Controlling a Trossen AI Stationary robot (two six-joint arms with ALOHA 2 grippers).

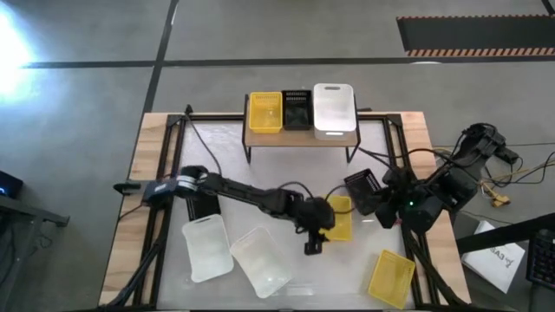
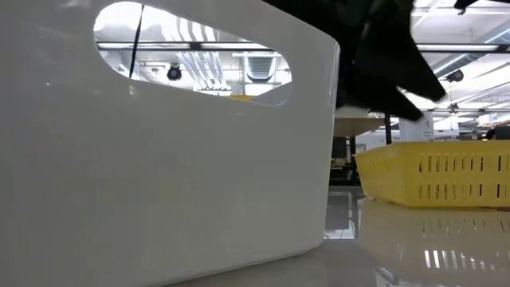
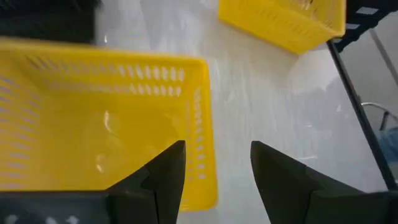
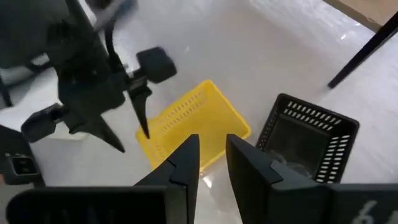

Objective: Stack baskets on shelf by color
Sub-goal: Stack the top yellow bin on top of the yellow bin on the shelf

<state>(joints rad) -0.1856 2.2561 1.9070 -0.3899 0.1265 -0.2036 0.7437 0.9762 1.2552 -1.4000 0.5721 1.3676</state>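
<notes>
The left pincer (image 3: 216, 163), partly open, is above the yellow basket's (image 3: 93, 124) thin wall: light, stiff, slotted plastic, best pinched at that rim.

Overhead camera spans the table (image 1: 165, 260); low camera sits near a white basket (image 2: 159, 175); both wrist cameras share the yellow basket (image 3: 93, 124).

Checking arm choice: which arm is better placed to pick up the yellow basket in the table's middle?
Left, probably. The left gripper is open right at the basket's wall, both fingers still above the rim. The right gripper is nearly shut and hangs farther off, near the black basket.
</notes>
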